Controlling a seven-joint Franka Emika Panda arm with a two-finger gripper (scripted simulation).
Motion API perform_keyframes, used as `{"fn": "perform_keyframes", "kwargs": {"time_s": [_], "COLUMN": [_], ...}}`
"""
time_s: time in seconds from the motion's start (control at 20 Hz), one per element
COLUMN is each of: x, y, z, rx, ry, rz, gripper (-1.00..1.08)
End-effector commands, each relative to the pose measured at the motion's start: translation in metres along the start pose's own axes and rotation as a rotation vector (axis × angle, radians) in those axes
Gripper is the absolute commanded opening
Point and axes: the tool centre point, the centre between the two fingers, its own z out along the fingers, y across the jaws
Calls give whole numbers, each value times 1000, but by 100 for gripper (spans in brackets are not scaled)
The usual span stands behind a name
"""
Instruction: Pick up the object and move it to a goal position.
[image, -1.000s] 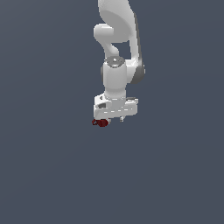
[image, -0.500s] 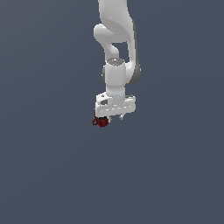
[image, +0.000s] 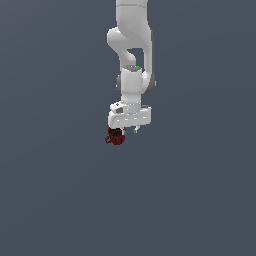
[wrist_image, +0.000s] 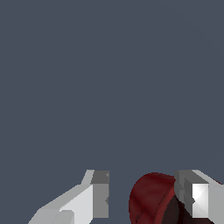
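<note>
While my gripper (image: 125, 131) hung low over the flat grey floor (image: 60, 200), the mug (image: 115, 136) sat right under its end toward the exterior view's left, tucked against that side rather than centred. From the wrist view, my fingers (wrist_image: 99, 194) were spread, with a gap between one pad and the mug's (wrist_image: 151, 199) red wall; the other finger stood at the rim, over or just inside the dark hollow, though I could not tell whether it touched. So I was not pinching anything yet, as far as I could judge.

By my reckoning the reach was still under way and the grasp, the lift and the carry were all left. No goal marker showed in either view, so I could not say where the mug had to go.

As for the stuff itself: the mug was a small, rounded, dark red thing, smooth and faintly glossy, with a loop handle poking out to the exterior view's left and a near-black inside. My arm (image: 134, 80) was plain white, smooth-shelled, with blocky grey finger pads that were flat-faced and square-edged. The ground was a matt, featureless slate grey
</note>
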Motion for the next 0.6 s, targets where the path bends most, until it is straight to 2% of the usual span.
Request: {"fn": "perform_keyframes", "kwargs": {"time_s": [0.0,0.55], "x": [-10,-44], "y": [0,5], "z": [-2,-15], "rx": [-24,-118], "ry": [22,79], "rz": [-23,-102], "gripper": [28,28]}}
